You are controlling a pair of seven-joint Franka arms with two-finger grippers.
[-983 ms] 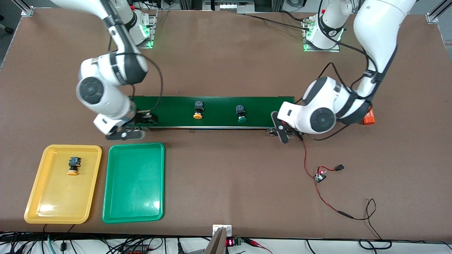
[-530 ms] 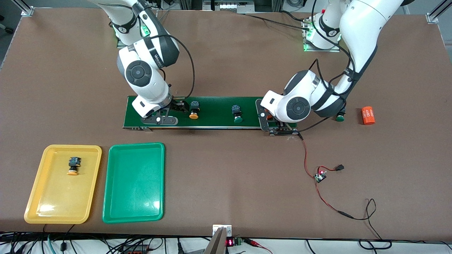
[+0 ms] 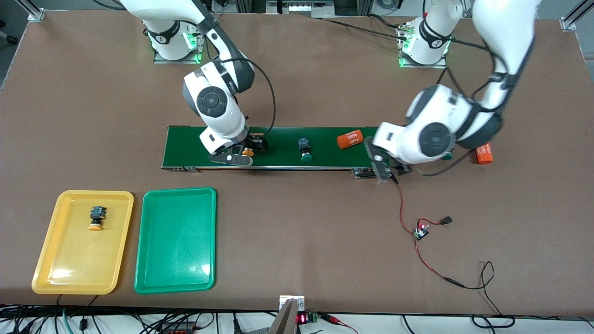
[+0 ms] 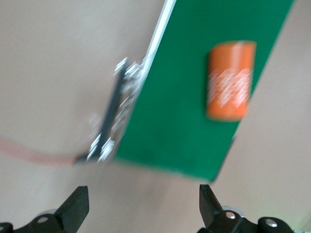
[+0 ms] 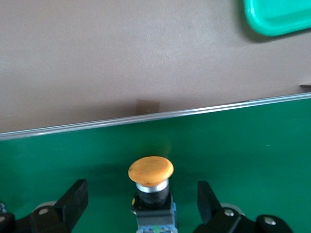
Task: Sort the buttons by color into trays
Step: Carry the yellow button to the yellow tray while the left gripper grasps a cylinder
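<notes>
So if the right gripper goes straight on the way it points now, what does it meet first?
Most likely the orange-capped button on the conveyor belt: it sits between the open fingers of the right gripper. How much gap remains is unclear.

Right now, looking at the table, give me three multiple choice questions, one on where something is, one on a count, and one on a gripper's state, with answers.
1. Where is the orange cylinder that lies nearest the green-capped button?
A. in the green tray
B. on the conveyor belt
C. in the yellow tray

2. How many buttons lie in the yellow tray?
A. none
B. one
C. three

3. How is the right gripper?
A. open, fingers either side of the orange-capped button
B. shut on a cylinder
C. open over the green tray

Answers: 1 B, it lies on the conveyor belt toward the left arm's end. 2 B, a single orange-capped one lies there. 3 A, the right wrist view shows spread fingers flanking the orange-capped button.
</notes>
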